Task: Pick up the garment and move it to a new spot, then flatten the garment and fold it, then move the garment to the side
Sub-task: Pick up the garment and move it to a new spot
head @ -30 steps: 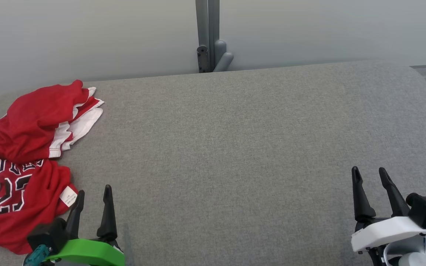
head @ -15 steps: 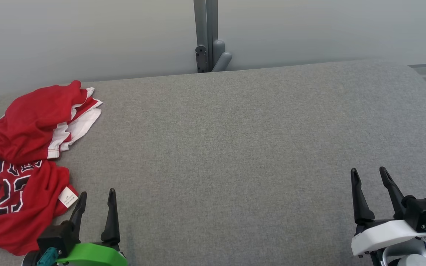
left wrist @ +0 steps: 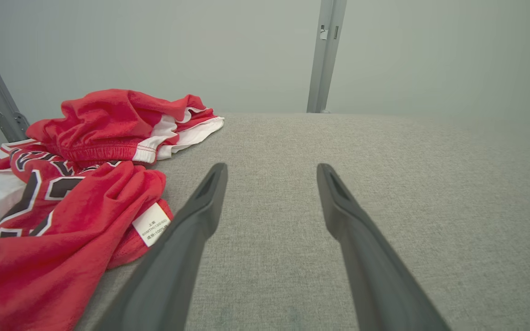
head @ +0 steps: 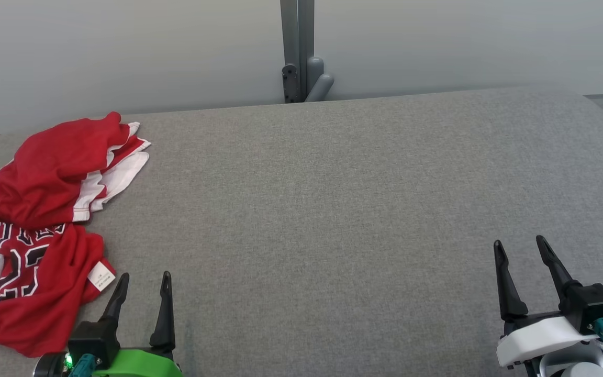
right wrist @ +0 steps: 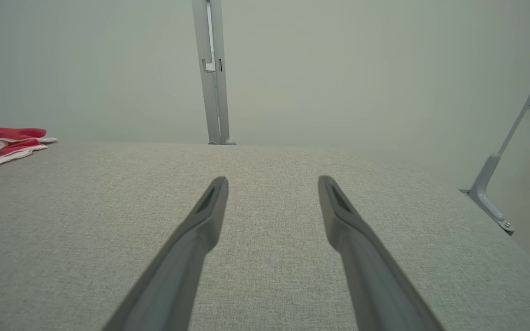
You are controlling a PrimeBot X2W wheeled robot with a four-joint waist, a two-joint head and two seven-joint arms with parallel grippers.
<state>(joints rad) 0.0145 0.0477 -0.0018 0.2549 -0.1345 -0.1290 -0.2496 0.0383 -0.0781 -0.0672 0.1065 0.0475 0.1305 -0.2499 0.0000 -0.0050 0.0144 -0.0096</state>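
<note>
- The garment (head: pixel 34 225) is red mesh-like cloth with white bands along some edges. It lies crumpled in a loose heap, with many folds, at the far left of the table (head: pixel 333 209), partly past the left edge of the head view.
- The table is covered with grey woven fabric of a fine grain. It is flat, and its far corners are rounded.
- On the garment there are dark letters and digits with white outlines. The digits look like 23. The letters above them are cut by a fold, so I cannot read them.
- A small white label (left wrist: pixel 151 225) is sewn at the right edge of the garment. Its print is too small to read.
- The left gripper (head: pixel 144 275) has 2 long, dark, tapered fingers on a green body. It is released, with the fingers spread and nothing between them, and it stands just beside the label without touching the cloth.
- The right gripper (head: pixel 520 241) has a white body. It is also released and holds nothing, over bare fabric at the right, well apart from the garment.
- Behind the table there is a plain pale wall (head: pixel 123 52) with a grey metal post (head: pixel 297 47) in the middle.
- A grey bracket (right wrist: pixel 490 197) stands beyond the right end of the table.
</note>
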